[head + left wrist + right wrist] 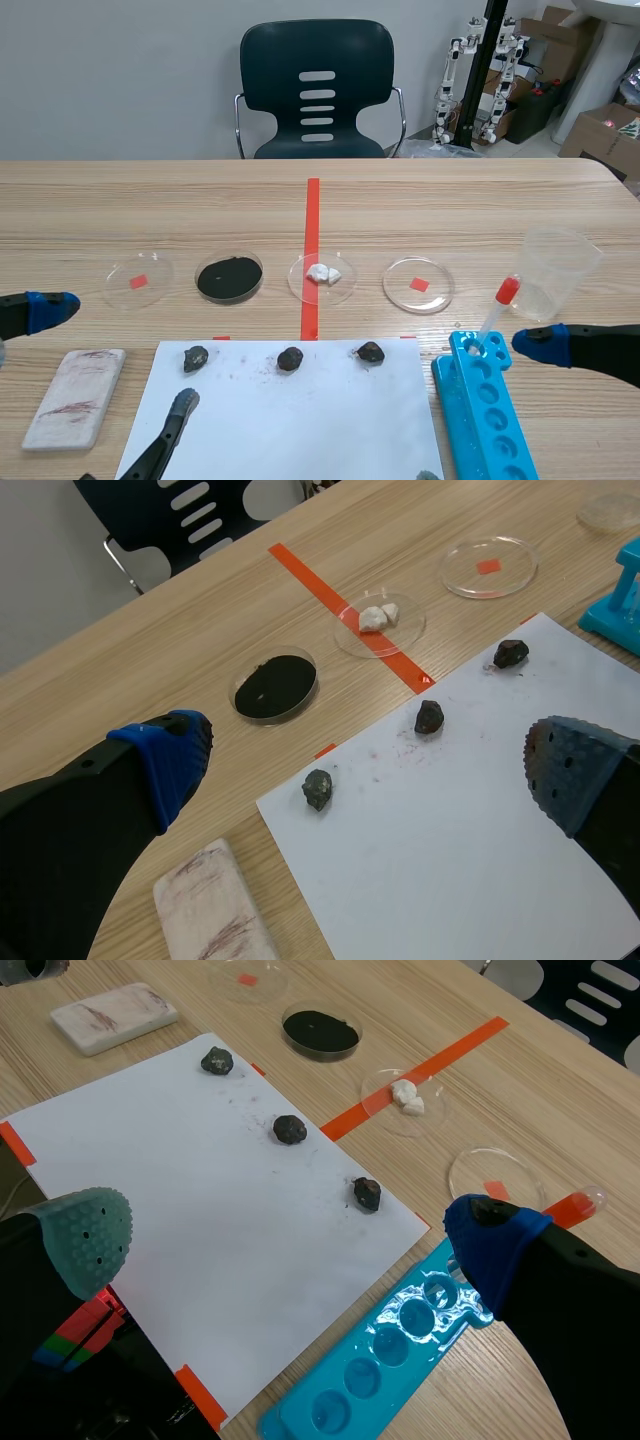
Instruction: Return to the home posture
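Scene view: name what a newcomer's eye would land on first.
The bright blue tube rack at the table's near right stands out most, with a red-capped tube leaning in its far end. Next comes the white paper sheet near the middle, with three dark rocks in a row along its far edge. Beyond it, the dish of black powder is the darkest spot in a row of clear dishes.

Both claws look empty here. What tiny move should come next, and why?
Probably draw both arms back toward their own sides. The left gripper and the right gripper stand open and hold nothing, so nothing needs setting down first.
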